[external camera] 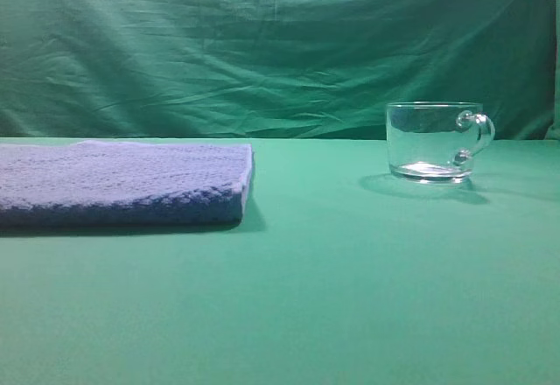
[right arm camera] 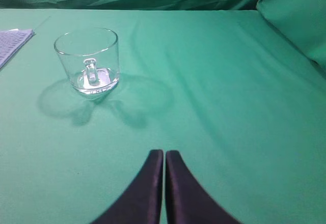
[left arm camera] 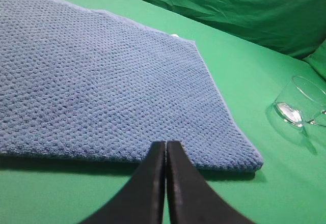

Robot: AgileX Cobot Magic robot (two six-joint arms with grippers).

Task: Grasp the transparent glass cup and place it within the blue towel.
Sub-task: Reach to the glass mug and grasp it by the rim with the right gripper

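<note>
The transparent glass cup (external camera: pixel 433 140) stands upright on the green table at the right, its loop handle to the right. The blue towel (external camera: pixel 122 182) lies flat at the left. No gripper shows in the exterior view. In the left wrist view my left gripper (left arm camera: pixel 166 143) is shut and empty, at the towel's (left arm camera: pixel 102 81) near edge, with the cup (left arm camera: pixel 300 104) far to the right. In the right wrist view my right gripper (right arm camera: pixel 164 152) is shut and empty, well short of the cup (right arm camera: pixel 89 61), which stands up and left with its handle facing me.
A green cloth covers the table (external camera: pixel 350 297) and hangs as a backdrop (external camera: pixel 262 44). A corner of the towel (right arm camera: pixel 12 43) shows at the left edge of the right wrist view. A raised green fold (right arm camera: pixel 300 20) stands at the right.
</note>
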